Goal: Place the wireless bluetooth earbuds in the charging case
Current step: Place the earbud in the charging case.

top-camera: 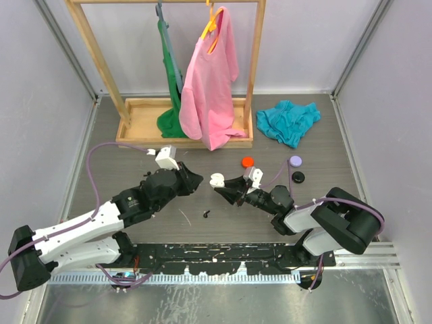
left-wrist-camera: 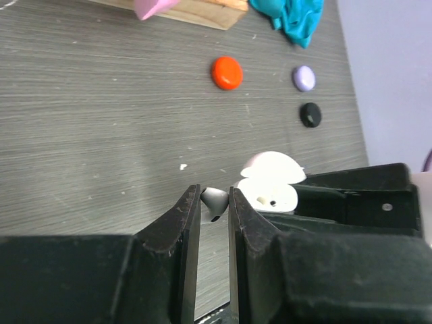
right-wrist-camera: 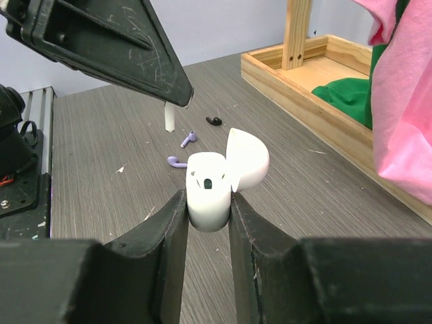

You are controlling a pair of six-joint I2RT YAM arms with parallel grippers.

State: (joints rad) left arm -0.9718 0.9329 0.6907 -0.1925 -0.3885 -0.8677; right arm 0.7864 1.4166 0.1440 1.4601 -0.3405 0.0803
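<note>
While the right pincer (right-wrist-camera: pixel 206 202) pinches the white case (right-wrist-camera: pixel 208 192) by its two flanks, the lid (right-wrist-camera: pixel 248 158) stands open and a dark socket (right-wrist-camera: pixel 208 182) shows in the mouth. The left pincer (left-wrist-camera: pixel 213 196) is pressed together on a white bud (left-wrist-camera: pixel 214 202). The bud's rounded head sits between the pads, and in the right wrist view the stem pokes down below the fingertip. That bud hangs just beside the case, not yet over the socket, and both appear to be held off the worktop (right-wrist-camera: pixel 101 155). Two lilac buds (right-wrist-camera: pixel 188 139) and a black bud (right-wrist-camera: pixel 213 121) lie loose on the worktop beyond the case.

The white bud is likely very light, hard and glossy, so it could twist or squirt out of flat pads if squeezed unevenly. A grip across the head that leaves the stem free seems right, since the stem must enter first. It will not flex, so the stem has to line up with the socket before going down. The case looks a light, slick shell too. Holding it low on the sides keeps hinge and mouth clear, though a push from above might tip it in the grip.
</note>
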